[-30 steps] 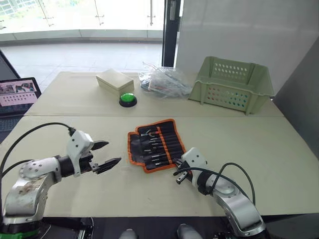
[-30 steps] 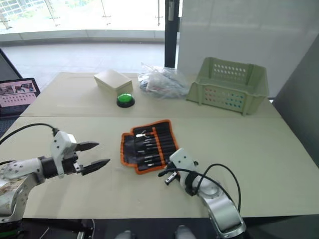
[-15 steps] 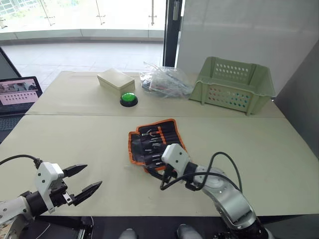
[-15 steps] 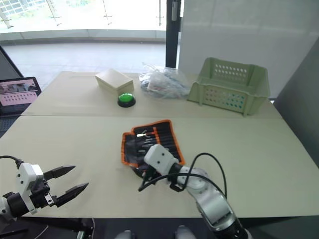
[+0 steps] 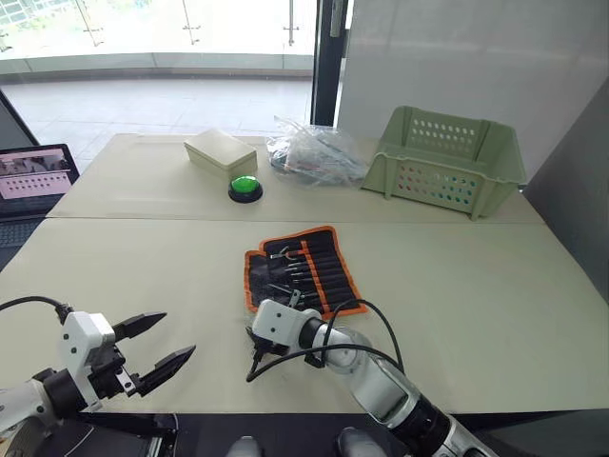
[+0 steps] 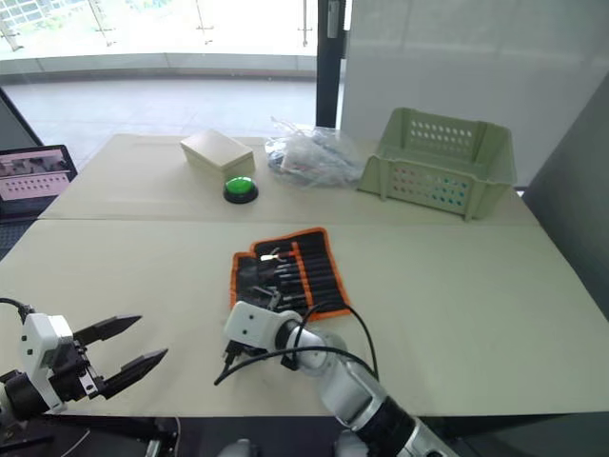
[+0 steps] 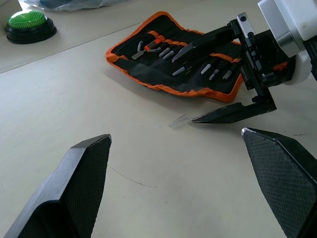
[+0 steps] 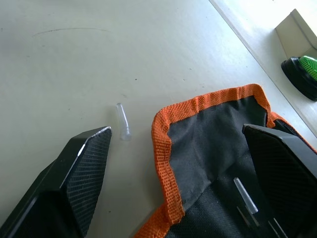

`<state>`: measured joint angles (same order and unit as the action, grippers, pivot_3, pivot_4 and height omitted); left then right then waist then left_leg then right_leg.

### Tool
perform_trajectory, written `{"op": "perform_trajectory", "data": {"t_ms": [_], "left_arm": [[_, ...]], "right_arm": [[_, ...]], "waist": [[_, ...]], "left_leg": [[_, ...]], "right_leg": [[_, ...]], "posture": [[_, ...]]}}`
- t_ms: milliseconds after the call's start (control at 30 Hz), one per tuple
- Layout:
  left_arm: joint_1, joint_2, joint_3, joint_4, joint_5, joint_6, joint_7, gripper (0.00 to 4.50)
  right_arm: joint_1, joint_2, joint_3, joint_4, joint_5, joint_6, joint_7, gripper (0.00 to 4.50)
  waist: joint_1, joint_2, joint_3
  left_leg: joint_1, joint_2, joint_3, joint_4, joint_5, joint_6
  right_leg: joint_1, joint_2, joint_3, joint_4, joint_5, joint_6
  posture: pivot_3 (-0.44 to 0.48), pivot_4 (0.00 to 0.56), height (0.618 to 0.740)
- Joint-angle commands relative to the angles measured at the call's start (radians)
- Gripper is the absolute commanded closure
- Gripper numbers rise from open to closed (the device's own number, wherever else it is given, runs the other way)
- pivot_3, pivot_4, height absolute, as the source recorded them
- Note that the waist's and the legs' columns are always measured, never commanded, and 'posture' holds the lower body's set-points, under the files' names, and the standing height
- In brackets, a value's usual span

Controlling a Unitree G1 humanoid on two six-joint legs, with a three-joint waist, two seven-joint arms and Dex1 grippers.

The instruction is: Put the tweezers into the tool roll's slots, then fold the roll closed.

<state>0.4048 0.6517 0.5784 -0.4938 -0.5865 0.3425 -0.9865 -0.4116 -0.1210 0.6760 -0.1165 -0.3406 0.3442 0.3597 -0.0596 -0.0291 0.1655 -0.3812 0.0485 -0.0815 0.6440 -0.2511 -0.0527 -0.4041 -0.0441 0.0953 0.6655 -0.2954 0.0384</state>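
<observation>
**Right hand at the roll's near corner, left hand waiting apart**

The roll (image 5: 301, 276) lies unfolded and flat near the middle of the counter (image 5: 495, 286), its orange trim showing all round. The tweezers (image 7: 198, 63) sit in the slots (image 5: 309, 269) across its inner face. The right hand (image 7: 223, 82) hovers at the roll's near-left corner, fingers spread and grasping nothing; one fingertip (image 7: 218, 114) lies low over the counter just beside the orange edge, the other over the fabric. A small clear tube (image 8: 123, 120) lies on the counter just beside that corner. The left hand (image 5: 157, 345) hangs at the counter's near-left edge, released, fingers wide apart, well clear of the roll. Toward the far edge stand a green button (image 5: 245, 188), a box (image 5: 221, 152), a plastic bag (image 5: 314, 152) and a green basket (image 5: 447, 162).
</observation>
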Motion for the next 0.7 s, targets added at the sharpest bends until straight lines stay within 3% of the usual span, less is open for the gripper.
{"op": "perform_trajectory", "data": {"t_ms": [33, 67, 133, 433, 467, 700], "left_arm": [[-0.009, 0.015, -0.004, 0.005, 0.003, -0.020, 0.008, 0.00], [-0.016, 0.014, -0.008, 0.013, 0.006, -0.022, 0.015, 0.00], [-0.032, 0.009, -0.019, 0.024, 0.015, -0.029, 0.028, 0.00], [-0.046, -0.002, -0.061, 0.040, 0.033, -0.050, 0.042, 0.00], [-0.046, 0.000, -0.064, 0.045, 0.038, -0.055, 0.040, 0.00], [-0.037, 0.007, -0.085, 0.066, 0.048, -0.092, 0.023, 0.00]], "right_arm": [[-0.015, 0.011, -0.035, -0.010, -0.008, -0.042, -0.009, 0.02], [-0.015, 0.009, -0.040, -0.006, -0.008, -0.047, -0.006, 0.53], [-0.008, 0.007, -0.044, -0.009, -0.008, -0.051, 0.002, 1.06], [0.007, -0.002, -0.059, -0.031, 0.013, -0.064, 0.030, 4.27], [0.010, -0.005, -0.060, -0.032, 0.015, -0.069, 0.036, 4.46], [0.080, -0.059, -0.114, -0.101, 0.119, -0.121, 0.146, 4.46]], "waist": [[-0.001, 0.000, 0.000], [-0.002, 0.000, 0.000], [-0.003, 0.000, 0.000], [-0.010, 0.000, 0.000], [-0.010, 0.000, 0.000], [-0.009, 0.000, 0.000]], "left_leg": [[0.000, 0.000, 0.000, 0.000, 0.000, 0.000], [0.000, 0.000, 0.000, 0.000, 0.000, 0.000], [0.000, 0.000, 0.000, 0.000, 0.000, 0.000], [0.000, 0.000, 0.000, 0.000, 0.000, 0.000], [0.000, 0.000, 0.000, 0.000, 0.000, 0.000], [0.000, 0.000, 0.000, 0.000, 0.000, 0.000]], "right_leg": [[0.000, 0.000, 0.000, 0.000, 0.000, 0.000], [0.000, 0.000, 0.000, 0.000, 0.000, 0.000], [0.000, 0.000, 0.000, 0.000, 0.000, 0.000], [-0.001, 0.000, 0.000, 0.001, 0.000, 0.000], [-0.001, 0.000, 0.000, 0.001, 0.000, 0.000], [0.000, 0.000, 0.000, 0.001, 0.000, 0.000]], "posture": [[0.000, 0.150, 0.713], [0.000, 0.150, 0.713], [0.000, 0.150, 0.713], [0.000, 0.150, 0.713], [0.000, 0.150, 0.713], [0.000, 0.150, 0.713]]}}
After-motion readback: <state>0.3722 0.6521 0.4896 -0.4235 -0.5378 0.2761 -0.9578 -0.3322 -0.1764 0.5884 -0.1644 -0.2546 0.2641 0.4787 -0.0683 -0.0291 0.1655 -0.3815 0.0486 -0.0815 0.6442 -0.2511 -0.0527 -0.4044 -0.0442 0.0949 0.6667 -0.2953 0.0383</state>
